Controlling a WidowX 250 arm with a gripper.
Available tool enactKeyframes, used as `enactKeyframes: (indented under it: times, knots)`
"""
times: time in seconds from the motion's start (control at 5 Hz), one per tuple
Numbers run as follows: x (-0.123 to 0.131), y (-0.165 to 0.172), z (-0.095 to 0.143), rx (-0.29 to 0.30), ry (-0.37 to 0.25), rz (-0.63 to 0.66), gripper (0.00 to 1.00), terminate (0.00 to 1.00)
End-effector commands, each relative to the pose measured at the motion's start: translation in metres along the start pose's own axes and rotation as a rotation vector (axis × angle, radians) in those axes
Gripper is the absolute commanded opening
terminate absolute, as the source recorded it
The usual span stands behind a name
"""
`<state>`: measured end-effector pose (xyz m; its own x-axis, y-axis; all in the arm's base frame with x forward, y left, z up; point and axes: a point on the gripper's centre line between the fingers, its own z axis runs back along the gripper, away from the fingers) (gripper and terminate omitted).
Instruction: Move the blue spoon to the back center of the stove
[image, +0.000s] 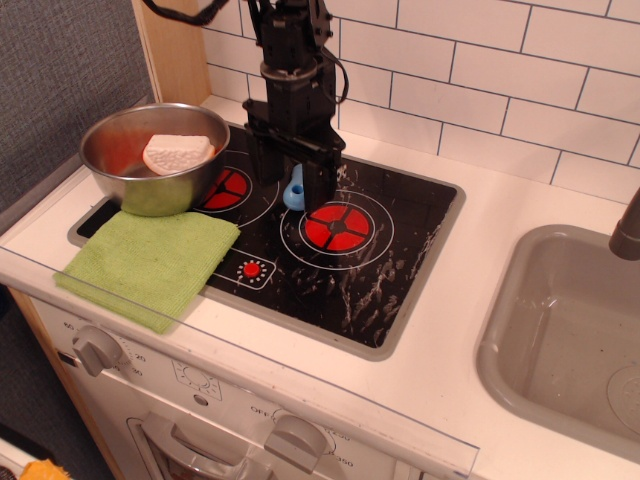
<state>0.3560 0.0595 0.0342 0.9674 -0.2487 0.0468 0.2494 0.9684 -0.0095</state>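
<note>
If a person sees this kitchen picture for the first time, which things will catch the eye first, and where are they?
First comes the black robot arm reaching down over the back middle of the stove, its gripper around the blue spoon between the two red burners. Next is the steel bowl at the stove's back left, with a white piece inside, and the green cloth in front of it. The grey sink lies far right.

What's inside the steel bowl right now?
A whitish ridged block lies in the steel bowl, over a reddish inner wall. The bowl's floor beneath the block is covered.
</note>
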Motion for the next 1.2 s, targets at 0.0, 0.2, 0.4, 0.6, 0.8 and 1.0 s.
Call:
enactKeyframes:
  times: [0.0, 0.2, 0.4, 0.6, 0.8, 1.0]
  knots:
    - [-0.0106, 0.0077, 0.0608, 0.041, -0.151, 0.039, 1.0, 0.0]
    - [-0.0135, 0.0105, 0.059, 0.018, -0.125, 0.07, 1.0, 0.0]
    - [-0.0135, 0.0105, 0.059, 0.018, -0.125, 0.07, 1.0, 0.0]
    - [-0.0135, 0.0105, 0.059, 0.018, -0.125, 0.07, 1.0, 0.0]
    - [-0.0135, 0.0105, 0.059, 0.018, -0.125, 0.07, 1.0, 0.0]
    - [-0.0135, 0.0105, 0.059, 0.018, -0.125, 0.07, 1.0, 0.0]
